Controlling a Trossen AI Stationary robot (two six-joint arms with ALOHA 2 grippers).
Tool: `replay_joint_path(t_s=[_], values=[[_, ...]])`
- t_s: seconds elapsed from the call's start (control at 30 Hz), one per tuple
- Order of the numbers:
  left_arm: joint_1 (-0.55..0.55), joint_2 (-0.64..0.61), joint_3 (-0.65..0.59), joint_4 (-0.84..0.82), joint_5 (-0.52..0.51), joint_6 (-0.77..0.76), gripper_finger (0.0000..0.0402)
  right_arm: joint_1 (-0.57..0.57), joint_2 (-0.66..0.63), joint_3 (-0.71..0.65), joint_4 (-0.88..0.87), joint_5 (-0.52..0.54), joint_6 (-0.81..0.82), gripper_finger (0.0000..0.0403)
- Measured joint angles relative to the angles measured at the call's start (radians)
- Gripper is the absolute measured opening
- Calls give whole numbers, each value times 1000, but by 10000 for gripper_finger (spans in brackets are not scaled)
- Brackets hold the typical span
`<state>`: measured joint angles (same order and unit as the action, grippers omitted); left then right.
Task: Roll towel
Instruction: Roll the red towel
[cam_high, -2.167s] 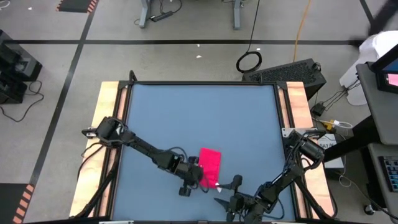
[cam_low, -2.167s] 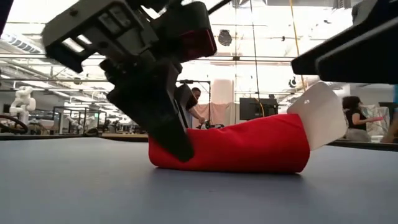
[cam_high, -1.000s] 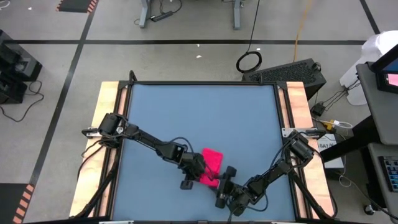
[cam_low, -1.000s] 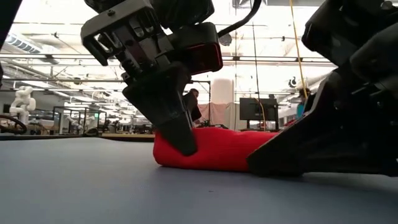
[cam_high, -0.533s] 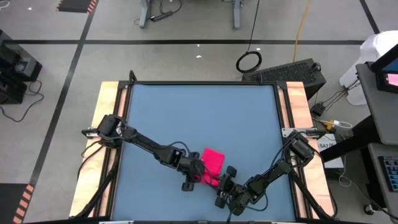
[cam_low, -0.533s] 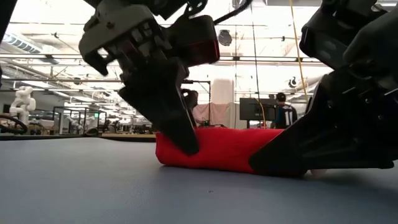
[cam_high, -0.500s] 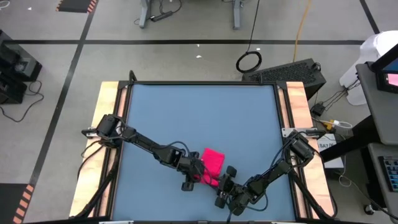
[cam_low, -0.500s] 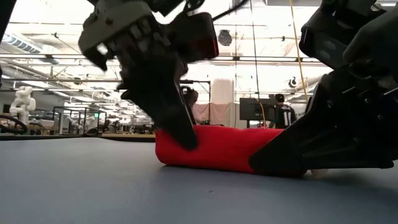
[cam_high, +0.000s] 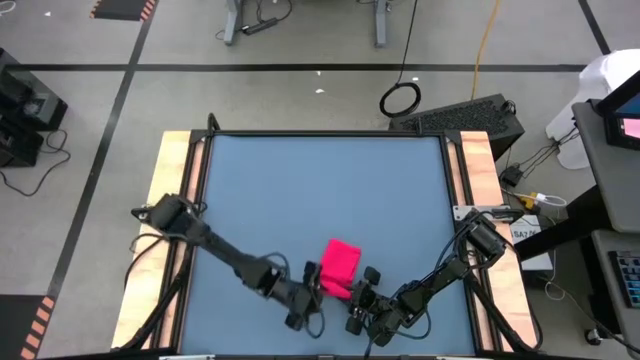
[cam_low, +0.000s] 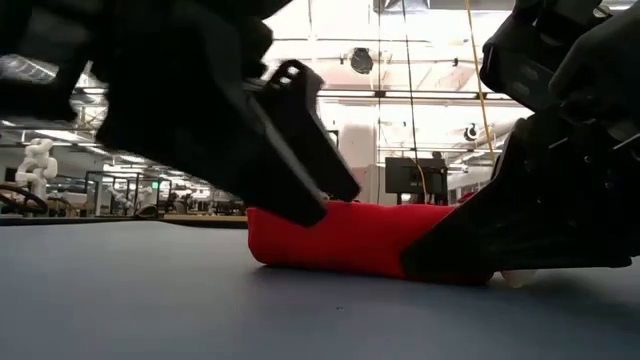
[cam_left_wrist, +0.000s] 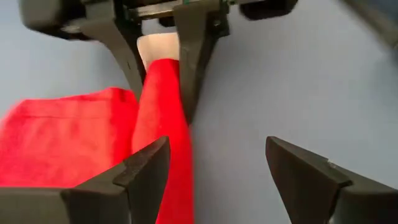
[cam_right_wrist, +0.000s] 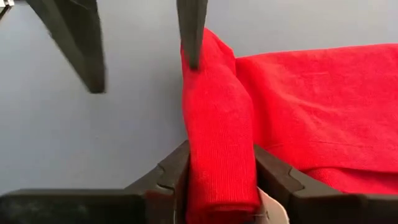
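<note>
- Left pincer (cam_high: 310, 276) first: it sits low at the near side of the tabletop (cam_high: 320, 190), right at the towel's left edge. Its fingers are spread apart with nothing between them, and in the left wrist view one fingertip is just beside the rolled edge while the other hangs over bare blue surface.
- Risk on that side, as a guess: with nothing holding that end, the roll could loosen or fan out. If the open fingers drift in, they could also snag the fold and drag it sideways.
- Towel (cam_high: 340, 266) itself: bright red-pink, soft looking, bunched into a short thick bundle near the front-middle of the tabletop. The low view shows it as a chunky log lying flat. In the right wrist view part of it is a tight tube, with a flatter, looser layer spread beside it. So it looks only partly rolled.
- Right pincer (cam_right_wrist: 219, 180): clamped on the rolled end of the towel, one finger on each side of the tube. A bit of white tag peeks out by the fingers.
- Risk here, again just a judgement: the grip is on one end only, so turning it might twist the cloth into a cone rather than an even roll, or it might slip out.
</note>
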<state>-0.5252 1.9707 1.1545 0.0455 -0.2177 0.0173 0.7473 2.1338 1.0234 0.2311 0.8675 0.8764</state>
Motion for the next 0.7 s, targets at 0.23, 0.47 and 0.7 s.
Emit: replay_joint_path(t_s=[0.23, 0.47, 0.7], values=[[-76, 49, 0, -26, -309, 18, 269, 1, 0, 0, -4, -4, 2, 119], [-44, 82, 1, -24, -289, 11, 252, 1, 0, 0, -7, -5, 2, 118], [-18, 95, 3, -4, -245, -16, 158, 1, 0, 0, -18, -7, -11, 119]])
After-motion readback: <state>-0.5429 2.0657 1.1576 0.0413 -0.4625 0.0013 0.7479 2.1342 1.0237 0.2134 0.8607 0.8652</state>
